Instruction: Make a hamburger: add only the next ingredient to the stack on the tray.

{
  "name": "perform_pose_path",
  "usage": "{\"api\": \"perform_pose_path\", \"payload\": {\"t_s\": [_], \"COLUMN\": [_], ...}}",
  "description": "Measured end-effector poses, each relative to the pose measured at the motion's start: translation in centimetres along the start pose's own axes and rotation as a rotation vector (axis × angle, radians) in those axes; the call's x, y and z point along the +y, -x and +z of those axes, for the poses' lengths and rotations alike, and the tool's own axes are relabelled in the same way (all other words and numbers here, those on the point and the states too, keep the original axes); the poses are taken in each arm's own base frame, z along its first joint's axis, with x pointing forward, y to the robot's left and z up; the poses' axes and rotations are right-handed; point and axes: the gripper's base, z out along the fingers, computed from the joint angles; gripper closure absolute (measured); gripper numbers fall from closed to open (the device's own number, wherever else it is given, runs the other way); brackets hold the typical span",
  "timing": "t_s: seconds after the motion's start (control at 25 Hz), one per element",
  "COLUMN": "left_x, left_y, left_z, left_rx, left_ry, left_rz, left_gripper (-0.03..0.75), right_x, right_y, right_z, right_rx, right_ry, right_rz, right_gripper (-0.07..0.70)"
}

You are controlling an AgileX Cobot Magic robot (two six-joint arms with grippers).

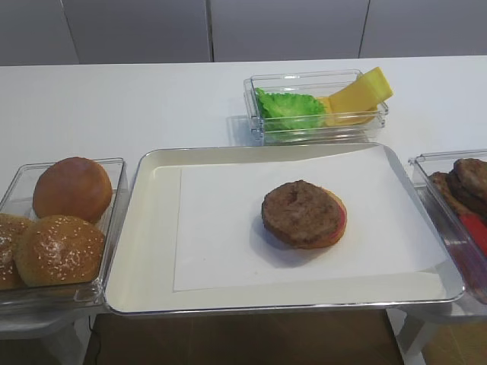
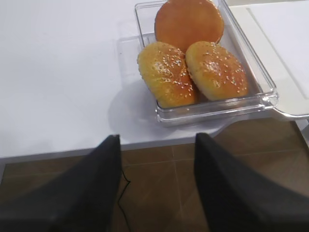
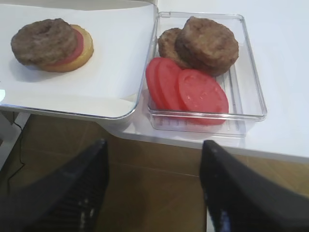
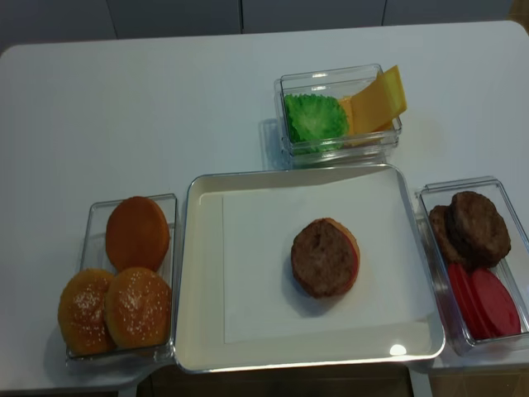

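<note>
White table (image 4: pixel 165 99) w/ tray (image 4: pixel 198 273) & 3 clear bins (image 4: pixel 339 78).

left claw (image 2: pixel 154 193) open, right claw (image 3: pixel 153 193) open

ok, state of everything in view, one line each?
Patty: on the bun base, shifted left, not centred.
Bun base: on the paper, red tomato slice on it partly showing.
Tray: on the table, paper-lined.
Right gripper: open, empty, off the table edge.
Left gripper: open, empty, off the table edge.
Buns: three in left bin.
Spare patties: two stacked in right bin.
Tomato slices: overlapping, same bin.
Lettuce, cheese: back bin.
</note>
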Motion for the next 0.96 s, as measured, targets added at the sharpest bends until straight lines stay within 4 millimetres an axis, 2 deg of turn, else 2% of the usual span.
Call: {"api": "perform_pose_path", "payload": {"t_s": [0.96], "left_x": [0.0], "left_y": [0.0], "left_z": [0.0], "left_rx": [0.0], "left_ry": [0.0], "left_rz": [0.0], "left_gripper": [0.346], "right_x": [-0.02], "right_y": [0.0], "right_z": [0.0], "right_rx": [0.0], "right_ry": [-0.002], "right_rz": [-0.001], "right_gripper": [0.182]}}
